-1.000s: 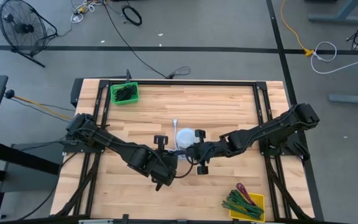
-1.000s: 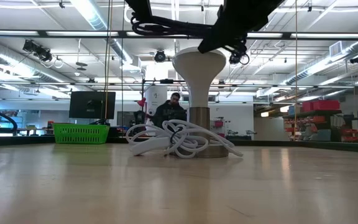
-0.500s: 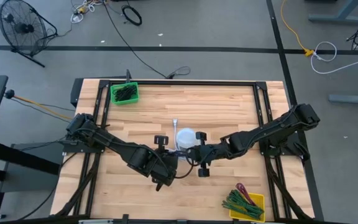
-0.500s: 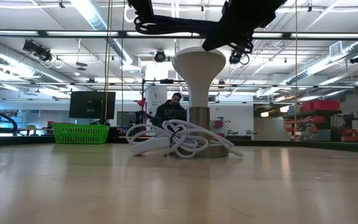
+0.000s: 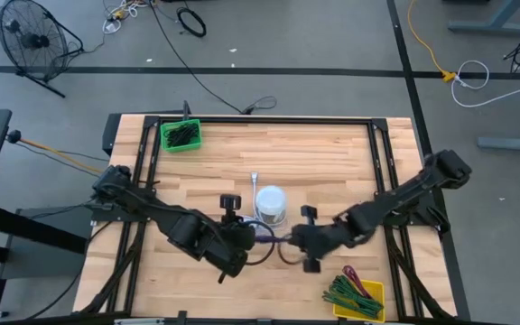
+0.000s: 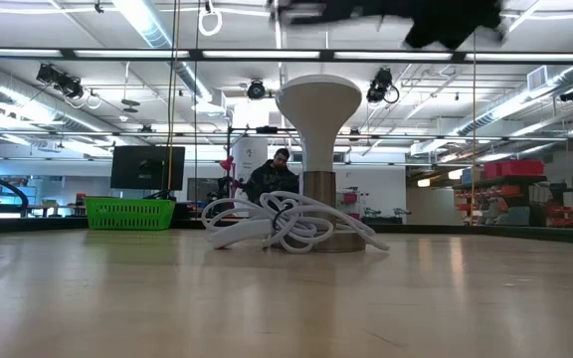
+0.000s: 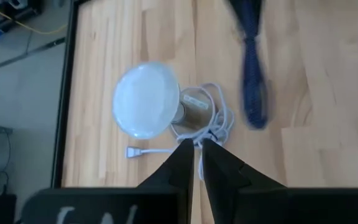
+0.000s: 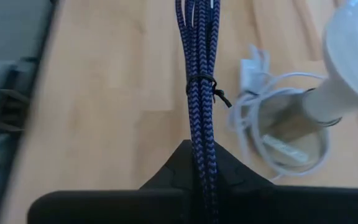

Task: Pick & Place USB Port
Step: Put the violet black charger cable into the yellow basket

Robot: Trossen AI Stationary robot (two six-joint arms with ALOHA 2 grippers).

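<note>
1. Table [image 5: 332,153]: a pale wooden worktop in a dark frame; both arms reach in over its near half.
2. Left arm: its gripper [image 5: 245,242] hangs over the table just in front of the lamp [image 5: 270,203]. In the left wrist view the gripper [image 7: 197,155] has its fingers almost together, with only a thin slit between them and nothing visible in that slit.
3. Right arm: its gripper [image 5: 296,240] sits close beside the left one, on the near side of the lamp. In the right wrist view the fingers [image 8: 173,168] are clamped on the blue braided USB cable [image 8: 197,74].
4. Lamp: a white domed lamp [image 6: 318,104] on a round base, its white cord [image 6: 277,224] coiled about the base; it stands just beyond both grippers.
5. USB cable: the bundle, tied with a thin dark band, runs straight out from between the right gripper's fingers. From above, the cable [image 5: 273,246] runs straight between the two grippers. In the left wrist view a blurred length of it [image 7: 252,74] shows to the right of the lamp.
6. Green basket [image 5: 181,134]: at the far left corner, well apart from both grippers.
7. Yellow tray [image 5: 374,291]: at the near right edge, holding bundled cables, near the right gripper.
</note>
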